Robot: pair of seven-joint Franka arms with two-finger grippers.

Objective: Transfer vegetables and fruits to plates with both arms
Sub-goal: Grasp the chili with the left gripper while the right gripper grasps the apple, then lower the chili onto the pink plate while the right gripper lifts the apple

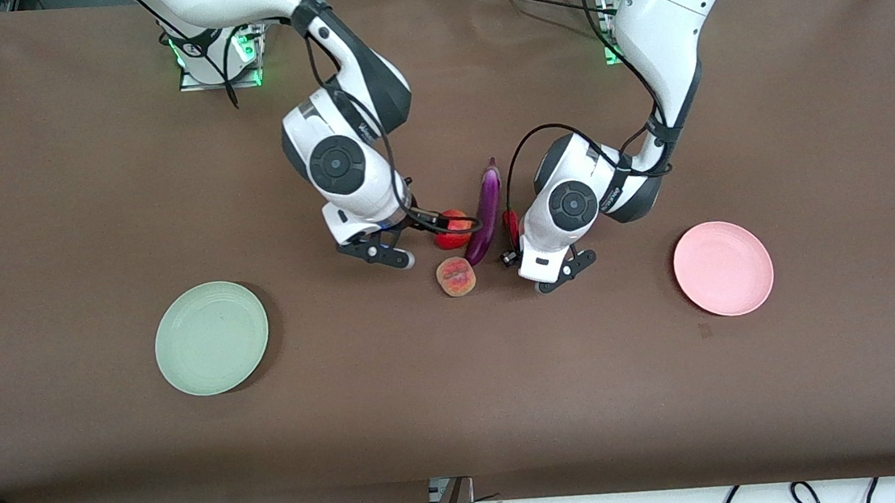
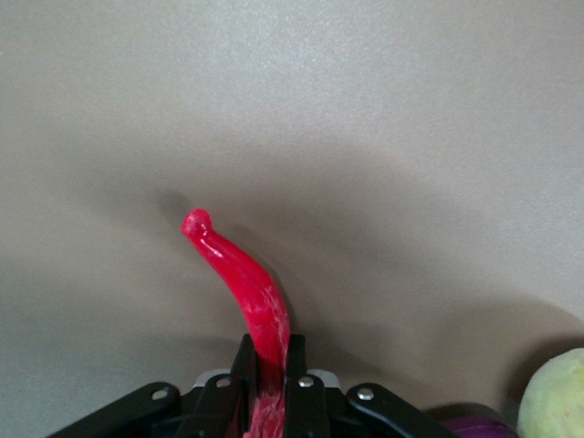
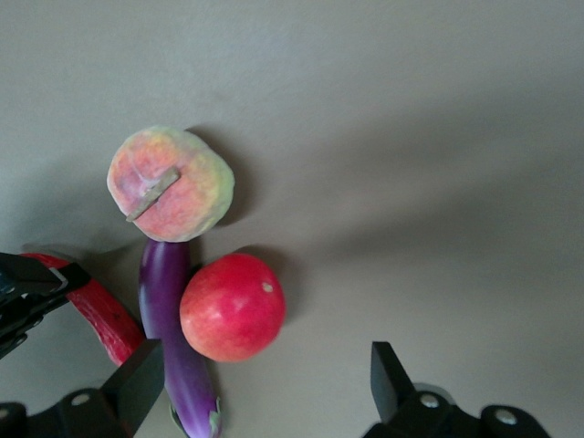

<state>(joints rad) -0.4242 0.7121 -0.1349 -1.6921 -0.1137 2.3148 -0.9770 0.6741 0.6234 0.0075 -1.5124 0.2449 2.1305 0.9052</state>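
My left gripper (image 1: 512, 239) is shut on the red chili pepper (image 2: 243, 277), low over the table beside the purple eggplant (image 1: 484, 212), toward the left arm's end. The chili (image 1: 510, 223) sticks out ahead of the jaws. My right gripper (image 3: 265, 379) is open and empty, raised over the red apple (image 3: 232, 307), with the apple ahead of its fingertips. In the front view the right gripper (image 1: 418, 225) is next to the apple (image 1: 452, 231). The peach (image 1: 456, 277) lies nearer the front camera than the apple. The mint green plate (image 1: 212, 338) and the pink plate (image 1: 723, 269) hold nothing.
The apple touches the eggplant (image 3: 173, 360), and the peach (image 3: 171, 183) lies at the eggplant's tip. The two arms' wrists flank this cluster closely. The green plate is toward the right arm's end, the pink plate toward the left arm's end. Brown table cloth lies all round.
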